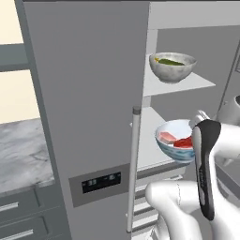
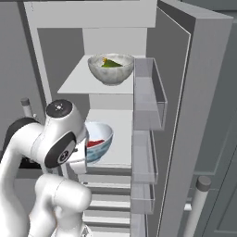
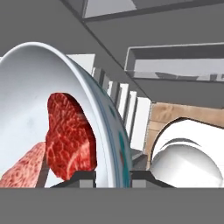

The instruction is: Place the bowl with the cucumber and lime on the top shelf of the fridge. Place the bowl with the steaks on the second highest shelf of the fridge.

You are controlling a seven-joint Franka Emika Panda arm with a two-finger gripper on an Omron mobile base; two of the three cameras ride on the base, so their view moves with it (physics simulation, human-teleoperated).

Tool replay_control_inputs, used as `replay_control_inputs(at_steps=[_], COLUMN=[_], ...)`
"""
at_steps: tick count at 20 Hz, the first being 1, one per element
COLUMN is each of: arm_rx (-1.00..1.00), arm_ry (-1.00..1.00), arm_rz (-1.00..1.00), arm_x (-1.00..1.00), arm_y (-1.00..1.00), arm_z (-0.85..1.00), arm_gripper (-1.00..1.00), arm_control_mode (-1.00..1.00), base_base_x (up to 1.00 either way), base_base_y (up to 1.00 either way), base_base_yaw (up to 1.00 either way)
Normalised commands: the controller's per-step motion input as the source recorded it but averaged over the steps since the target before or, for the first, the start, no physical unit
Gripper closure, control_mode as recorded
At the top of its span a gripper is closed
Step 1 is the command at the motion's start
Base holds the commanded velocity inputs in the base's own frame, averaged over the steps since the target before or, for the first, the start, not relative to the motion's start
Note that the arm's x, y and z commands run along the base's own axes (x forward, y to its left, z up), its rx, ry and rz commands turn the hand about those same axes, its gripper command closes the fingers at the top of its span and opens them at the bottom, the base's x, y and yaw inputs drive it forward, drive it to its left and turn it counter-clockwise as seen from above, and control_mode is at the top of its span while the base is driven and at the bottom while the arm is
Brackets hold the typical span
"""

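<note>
A grey stone-look bowl with the cucumber and lime (image 1: 171, 66) (image 2: 111, 68) stands on the fridge's top shelf (image 1: 199, 85) (image 2: 76, 83). One level lower, a white bowl with a blue outside (image 1: 169, 146) (image 2: 101, 138) carries the red steaks (image 3: 70, 135) over the front part of the second highest shelf (image 1: 144, 140) (image 2: 121, 134). I cannot tell whether it touches the shelf. My gripper (image 3: 113, 177) is shut on this bowl's rim, one fingertip (image 3: 85, 176) inside it and the other outside. In both base views the white arm hides the fingers.
The closed fridge door (image 1: 93, 93) with its long handle (image 1: 134, 164) stands just left of the opening. The open door with clear bins (image 2: 149, 106) flanks the right side. Pull-out drawers (image 2: 109, 194) lie under the shelves. A marble counter (image 1: 23, 150) is at the far left.
</note>
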Motion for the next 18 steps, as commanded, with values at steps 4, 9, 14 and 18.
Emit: replay_control_inputs(at_steps=[4,9,14,18], arm_rx=[-0.01,0.04,0.04,0.0], arm_ry=[-0.02,-0.03,0.0,0.07], arm_rz=[-0.11,-0.12,-0.02,0.0], arm_x=[1.0,1.0,1.0,1.0], arm_y=[-0.38,-0.18,-0.07,-0.08], arm_z=[-0.86,-0.44,-0.21,-0.41], arm_gripper=[1.0,1.0,1.0,1.0], arm_control_mode=[-1.0,-1.0,-1.0,-1.0], base_base_x=[0.0,0.0,0.0,0.0], base_base_y=[0.0,0.0,0.0,0.0], base_base_yaw=[0.0,0.0,0.0,0.0])
